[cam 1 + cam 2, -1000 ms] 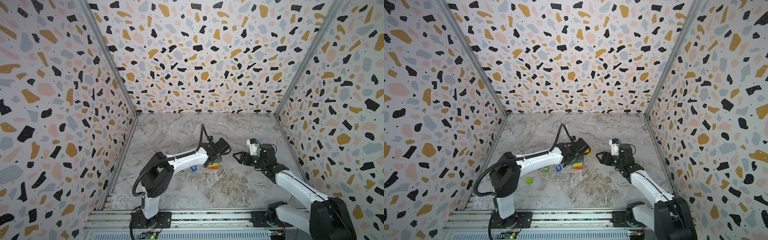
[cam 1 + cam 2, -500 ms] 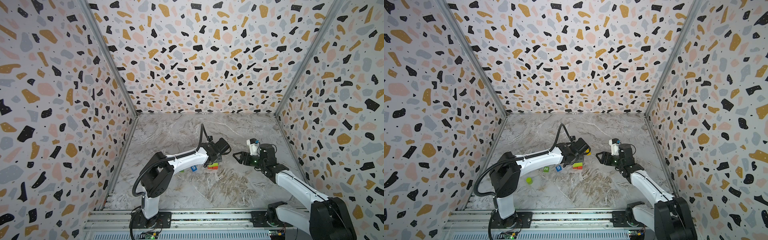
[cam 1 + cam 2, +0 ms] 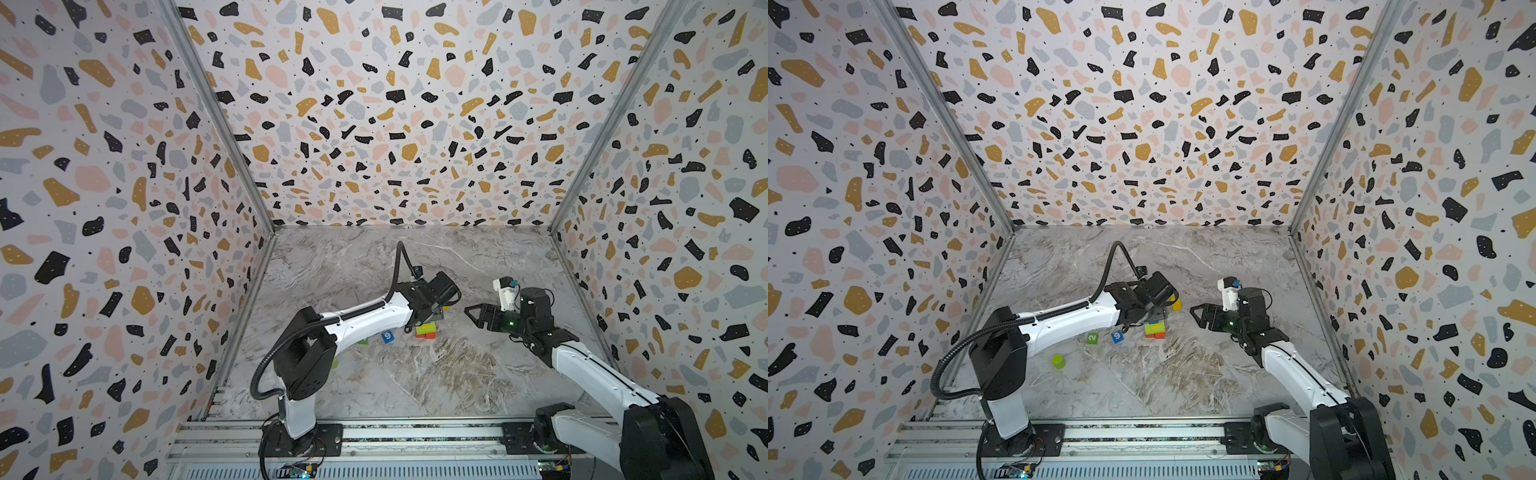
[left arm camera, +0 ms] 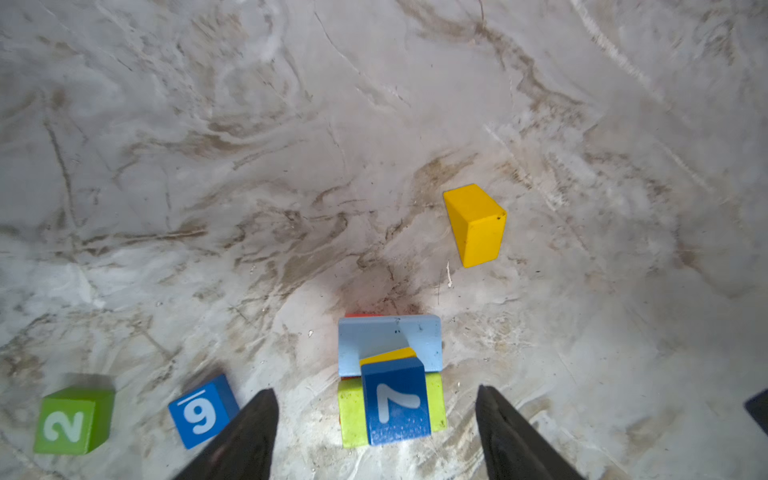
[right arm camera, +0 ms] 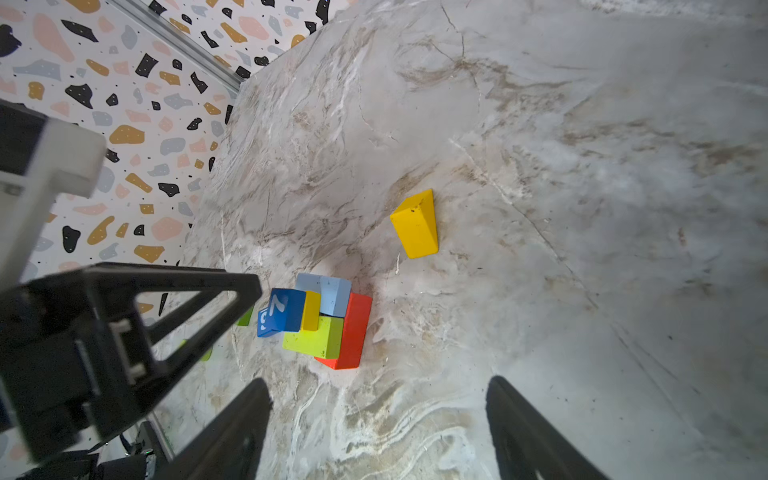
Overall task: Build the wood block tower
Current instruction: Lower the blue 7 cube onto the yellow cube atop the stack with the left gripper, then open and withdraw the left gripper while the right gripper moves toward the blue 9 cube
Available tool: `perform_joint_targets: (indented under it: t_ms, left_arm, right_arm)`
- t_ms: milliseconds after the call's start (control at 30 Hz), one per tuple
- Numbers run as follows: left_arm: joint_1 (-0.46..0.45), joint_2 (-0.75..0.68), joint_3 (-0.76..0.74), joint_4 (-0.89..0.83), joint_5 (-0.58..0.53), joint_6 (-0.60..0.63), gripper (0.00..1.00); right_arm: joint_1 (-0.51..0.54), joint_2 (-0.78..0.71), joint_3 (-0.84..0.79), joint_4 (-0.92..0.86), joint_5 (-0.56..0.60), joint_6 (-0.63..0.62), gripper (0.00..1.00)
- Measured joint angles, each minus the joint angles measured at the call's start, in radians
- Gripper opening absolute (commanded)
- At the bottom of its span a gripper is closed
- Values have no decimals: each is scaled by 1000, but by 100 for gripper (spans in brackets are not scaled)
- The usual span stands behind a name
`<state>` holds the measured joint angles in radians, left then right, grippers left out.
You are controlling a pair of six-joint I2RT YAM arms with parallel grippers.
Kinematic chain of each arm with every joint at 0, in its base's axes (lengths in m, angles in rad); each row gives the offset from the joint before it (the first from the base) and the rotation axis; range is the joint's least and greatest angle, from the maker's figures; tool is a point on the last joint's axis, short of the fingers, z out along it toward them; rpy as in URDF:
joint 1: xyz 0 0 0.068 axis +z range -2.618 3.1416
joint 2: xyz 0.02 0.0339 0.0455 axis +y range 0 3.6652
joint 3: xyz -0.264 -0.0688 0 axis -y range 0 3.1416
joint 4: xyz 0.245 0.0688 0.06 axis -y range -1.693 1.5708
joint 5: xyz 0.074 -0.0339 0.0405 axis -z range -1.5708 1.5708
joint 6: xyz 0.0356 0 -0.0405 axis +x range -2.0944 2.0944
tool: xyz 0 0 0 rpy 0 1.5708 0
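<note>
Now, left gripper [image 4: 376, 390]: jaws spread wide, holding nothing; the blue 7 cube [image 4: 395, 405] sits between the fingers with a gap on each side.
right gripper [image 5: 378, 384]: wide open, empty, near the tower's other side.
wood block tower [image 5: 332, 328]: stands on the marble table [image 4: 249, 145], mid-field in both top views; red brick base, lime and light blue slabs, a yellow piece, 7 cube on top.
alignment: yellow piece looks turned under the 7 cube; layers not flush.
loose blocks: yellow block [image 4: 476, 226] near the tower; blue 9 cube [image 4: 203, 411], green 2 cube [image 4: 72, 419], lime cylinder [image 3: 1059, 360] further off.
risk 1: sideways drift of the left fingers on lift-off would clip the 7 cube and topple the top layers.
risk 2: a reach for the yellow block could brush the tower.
</note>
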<state>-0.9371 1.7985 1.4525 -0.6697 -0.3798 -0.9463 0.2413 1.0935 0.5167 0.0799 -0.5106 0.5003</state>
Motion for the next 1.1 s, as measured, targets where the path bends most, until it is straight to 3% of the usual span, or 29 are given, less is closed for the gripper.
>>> perform_joint_targets:
  t_ms: [233, 533, 733, 1100]
  left_arm:
    - [6, -182, -57, -9, -68, 19, 94]
    - [97, -381, -281, 25, -89, 61, 95]
    - [196, -514, -438, 80, -72, 98, 95]
    - [354, -722, -771, 233, -24, 126, 97]
  right_arm:
    - [30, -14, 18, -34, 12, -39, 93]
    - [80, 12, 153, -148, 54, -86, 88]
    - [220, 117, 290, -224, 129, -111, 78]
    - [478, 430, 600, -365, 283, -129, 74]
